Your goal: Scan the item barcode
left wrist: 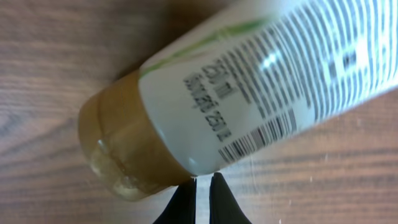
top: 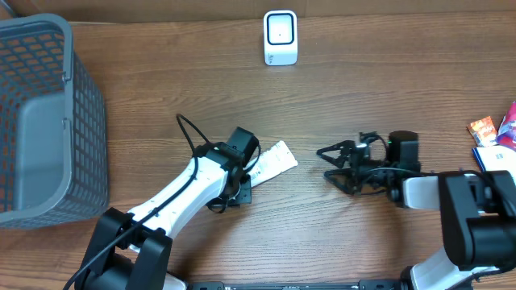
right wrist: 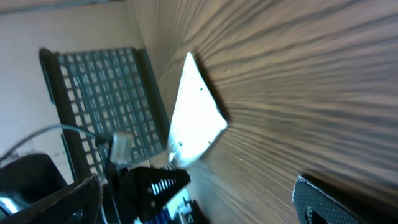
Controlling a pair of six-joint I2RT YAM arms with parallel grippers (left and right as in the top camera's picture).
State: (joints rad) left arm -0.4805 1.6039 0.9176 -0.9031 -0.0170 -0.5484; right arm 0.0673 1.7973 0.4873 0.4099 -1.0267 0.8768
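The item is a small bottle [left wrist: 249, 81] with a white printed label and a gold-brown cap at one end, lying on its side on the wooden table. Its barcode [left wrist: 258, 138] faces the left wrist camera. From overhead the bottle [top: 274, 160] lies mid-table, and my left gripper [top: 248, 171] is at its left end. The left gripper [left wrist: 203, 185] is shut, its tips right at the bottle's lower edge with nothing between them. My right gripper [top: 326, 165] is open wide just right of the bottle [right wrist: 196, 118], pointing at it. The white scanner [top: 280, 38] stands at the table's back.
A grey mesh basket [top: 44, 121] fills the left side of the table and shows again as the basket [right wrist: 106, 99] behind the bottle. Colourful packets [top: 484, 129] and a box [top: 493, 157] lie at the right edge.
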